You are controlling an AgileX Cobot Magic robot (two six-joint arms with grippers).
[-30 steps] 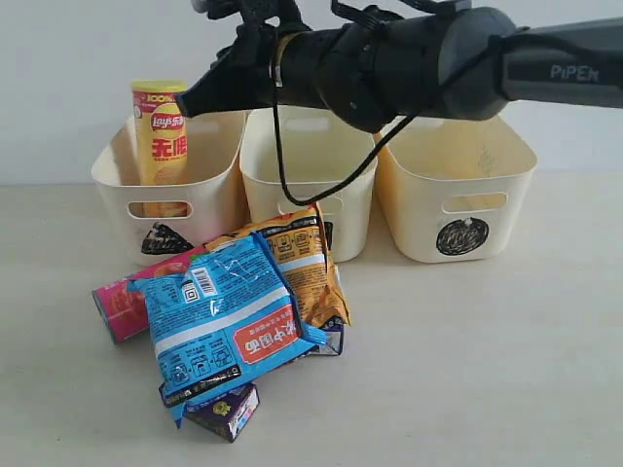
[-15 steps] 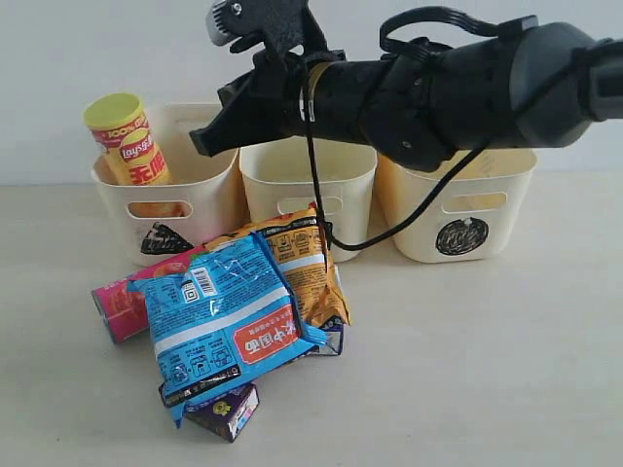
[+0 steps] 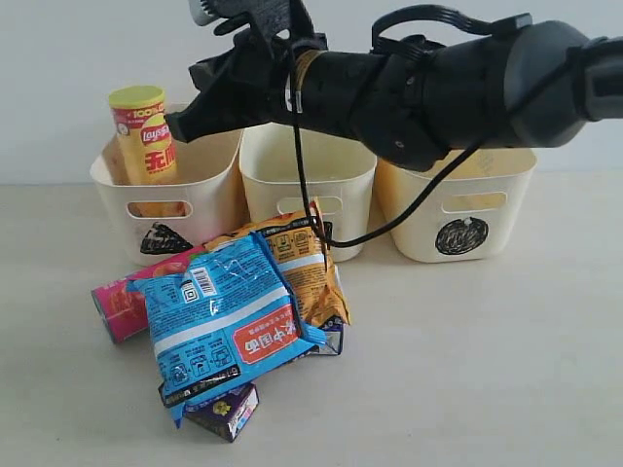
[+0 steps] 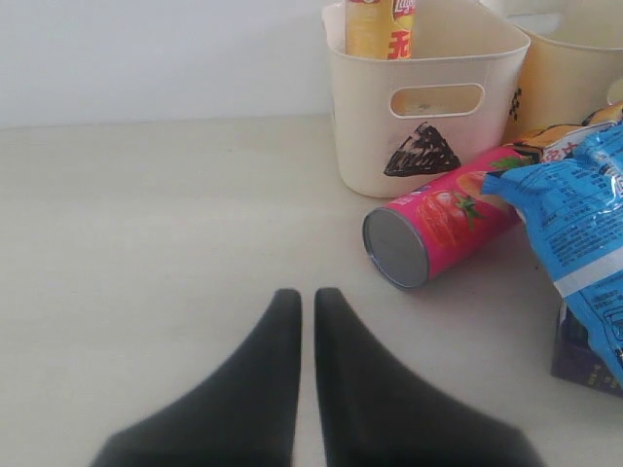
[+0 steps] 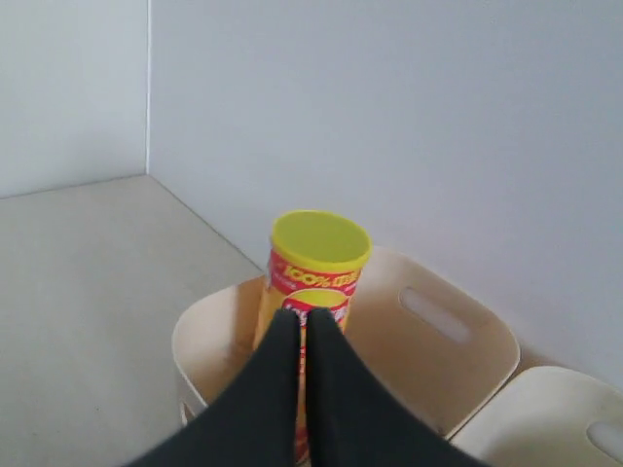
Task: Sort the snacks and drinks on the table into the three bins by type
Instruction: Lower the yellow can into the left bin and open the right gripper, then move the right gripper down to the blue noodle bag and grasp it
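One broad pale table (image 3: 506,370) carries everything. Above it the right arm (image 3: 438,83), thick and black, stretches almost level from the right side across the middle and ends over the left bin, with a black cable hanging in a loop below it.

Three cream bins stand in a row at the back: the triangle bin (image 3: 219,195) on the left, the middle bin (image 3: 346,185), and the circle bin (image 3: 428,209) on the right.

In front of them lies a heap. The blue noodle packet (image 3: 224,326) is on top, and the orange noodle packet (image 3: 302,263) lies partly under it. The pink chip tube (image 3: 115,309) lies on its side, its far end under the packets. The yellow chip tube (image 3: 146,146) stands a little tilted inside the triangle bin. The dark purple carton (image 3: 226,409) sticks out below the blue packet, and a corner of another carton (image 3: 329,341) shows at the right.

The right gripper (image 5: 300,316) has its fingers pressed together and holds nothing, its tip just beside the yellow tube. The left gripper (image 4: 303,297) also has its fingers pressed together, empty, well above the table, short of the pink tube.
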